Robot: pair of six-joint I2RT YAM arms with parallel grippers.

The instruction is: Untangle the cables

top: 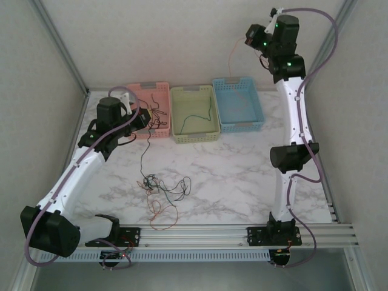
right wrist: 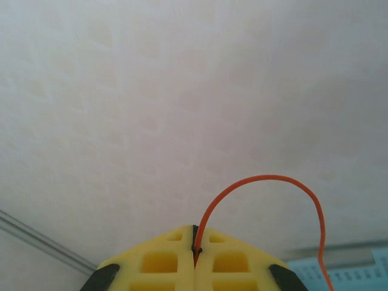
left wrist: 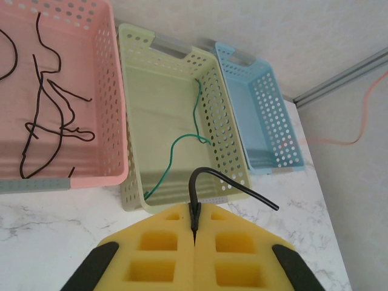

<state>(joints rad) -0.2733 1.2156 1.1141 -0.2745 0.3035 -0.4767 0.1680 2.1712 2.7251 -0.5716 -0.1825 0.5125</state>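
Black wire point(left wrist: 193, 188) is pinched in my left claw point(left wrist: 194, 225), fully closed; its free end bends over to the right. My right claw point(right wrist: 195, 245), also closed, pinches an orange wire point(right wrist: 267, 176) that arches up, then hangs toward the blue basket point(right wrist: 345, 267). The tangled bunch point(top: 162, 189) lies on the marble table point(top: 242, 176).

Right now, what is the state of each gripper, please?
Left gripper: closed, holding a black cable.
Right gripper: closed, holding an orange cable.

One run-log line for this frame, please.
left gripper: shut on black cable | right gripper: shut on orange cable | tangle: on table
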